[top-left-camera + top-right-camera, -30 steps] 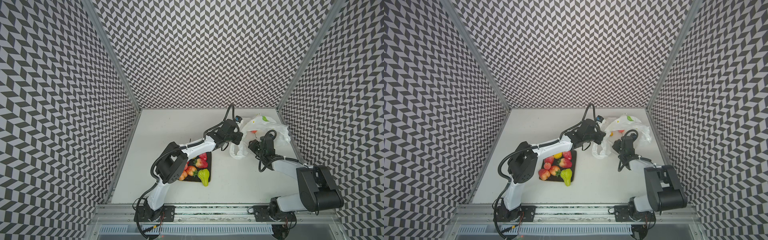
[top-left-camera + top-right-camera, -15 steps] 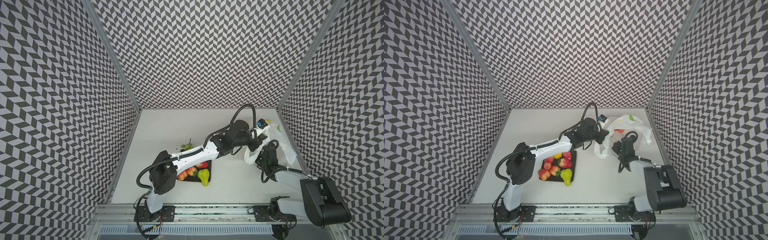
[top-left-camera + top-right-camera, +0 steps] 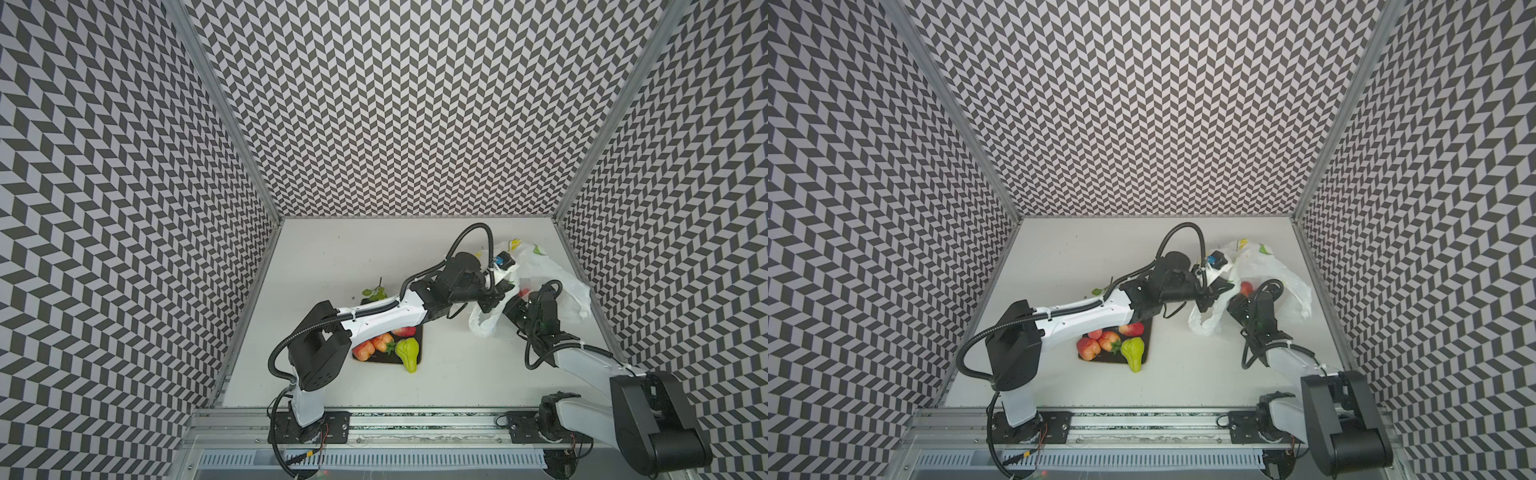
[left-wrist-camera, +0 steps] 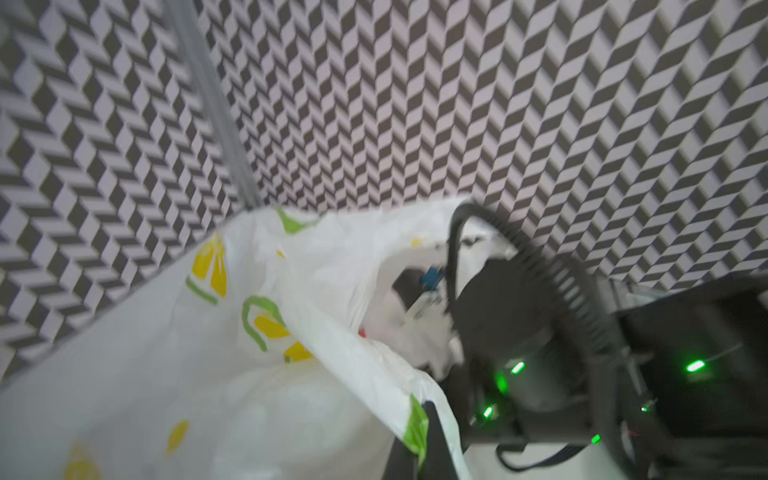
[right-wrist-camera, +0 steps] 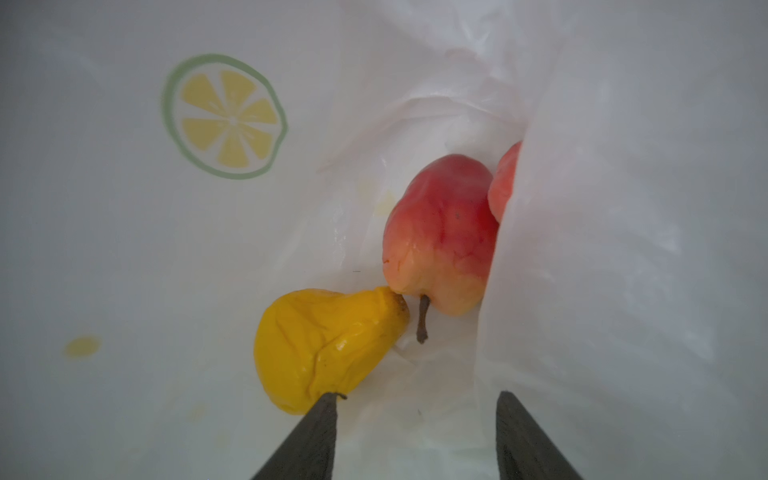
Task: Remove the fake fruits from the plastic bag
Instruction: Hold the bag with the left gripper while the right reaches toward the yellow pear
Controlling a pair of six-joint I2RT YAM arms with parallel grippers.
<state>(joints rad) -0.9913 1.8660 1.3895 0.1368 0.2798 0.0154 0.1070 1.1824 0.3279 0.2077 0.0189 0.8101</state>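
The plastic bag [image 3: 552, 282] lay crumpled at the far right of the table [image 3: 332, 257], close to the right wall, and both arms were at its mouth. The left gripper [image 3: 496, 296] was clamped tight on the bag's near rim. In the left wrist view a dark finger [image 4: 434, 440] sat right against the green-printed edge of the film, and in both top views a loop of film hung below the grip.

The right gripper [image 5: 419, 419] was inside the bag, jaws standing moderately apart with nothing between them. One fingertip overlapped the base of a yellow pear [image 5: 324, 349], though I could not tell whether it touched. That pear lay on the bag's floor, its narrow end touching a red-yellow apple [image 5: 440, 241] whose stalk pointed toward the fingertips. Behind the apple a third reddish fruit [image 5: 505, 183] peeked out, mostly hidden by a fold of film. In a top view a red fruit [image 3: 1246, 287] showed through the bag, just beyond the right wrist.

Out of the bag — a dark plate [image 3: 1148, 332] sat near the table's middle, partly under the left arm. It carried a lime-green pear [image 3: 1133, 352] overhanging its near right corner, strawberries [image 3: 1131, 329] and a red-yellow peach [image 3: 1088, 348]. A green leafy twig [image 3: 374, 293] poked out on the arm's far side — beyond the plate.
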